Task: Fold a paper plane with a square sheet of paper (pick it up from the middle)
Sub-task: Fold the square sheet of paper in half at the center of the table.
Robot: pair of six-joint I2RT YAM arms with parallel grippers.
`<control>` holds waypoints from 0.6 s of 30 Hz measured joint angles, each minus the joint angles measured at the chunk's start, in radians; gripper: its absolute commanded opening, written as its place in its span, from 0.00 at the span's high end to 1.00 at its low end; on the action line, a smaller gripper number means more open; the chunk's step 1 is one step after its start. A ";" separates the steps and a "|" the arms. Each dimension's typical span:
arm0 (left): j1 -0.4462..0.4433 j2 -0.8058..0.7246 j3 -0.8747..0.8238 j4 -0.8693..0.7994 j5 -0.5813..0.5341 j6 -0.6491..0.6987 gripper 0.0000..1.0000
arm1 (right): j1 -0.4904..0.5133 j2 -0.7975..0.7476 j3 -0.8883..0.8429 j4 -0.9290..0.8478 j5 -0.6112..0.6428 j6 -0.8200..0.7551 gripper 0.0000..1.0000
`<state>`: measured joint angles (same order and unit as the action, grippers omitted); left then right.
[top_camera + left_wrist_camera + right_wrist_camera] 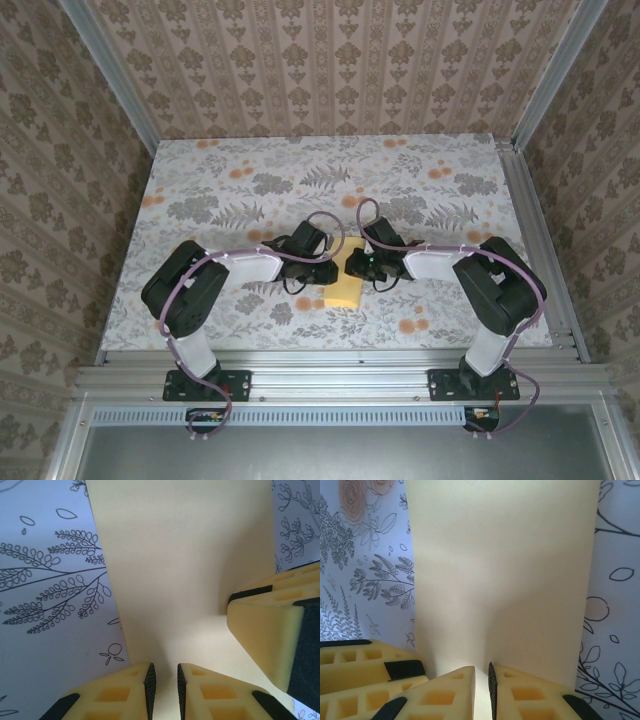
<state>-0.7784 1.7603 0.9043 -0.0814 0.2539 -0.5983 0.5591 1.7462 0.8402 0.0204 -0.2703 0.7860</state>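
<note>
the square sheet of paper (pixel 345 290) is lying at the middle of the floral worktop (pixel 250 170), between the two arms. the left pincer (pixel 165 682) is just over it, holding nothing, fingers nearly meeting. the right pincer (pixel 481 685) is over it likewise, sitting just beside the left one.

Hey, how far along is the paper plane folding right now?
Early on. Done: the left gripper and right gripper are at the thin mustard-yellow square sheet of paper in the middle of the floral table. In hand: neither holds it, jaws almost closed. To do: it shows no sharp crease or pointed nose, so all the folding remains.
</note>
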 measured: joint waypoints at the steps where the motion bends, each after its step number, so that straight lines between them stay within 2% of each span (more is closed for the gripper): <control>1: 0.000 0.000 0.000 -0.001 0.001 0.000 0.77 | 0.000 0.002 0.000 0.000 0.000 -0.002 0.81; 18: 0.000 0.008 0.010 -0.021 0.000 0.009 0.80 | -0.018 0.010 -0.016 0.038 -0.033 -0.027 0.81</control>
<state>-0.7784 1.7679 0.9142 -0.1024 0.2535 -0.5892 0.5415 1.7565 0.8238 0.0582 -0.3031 0.7589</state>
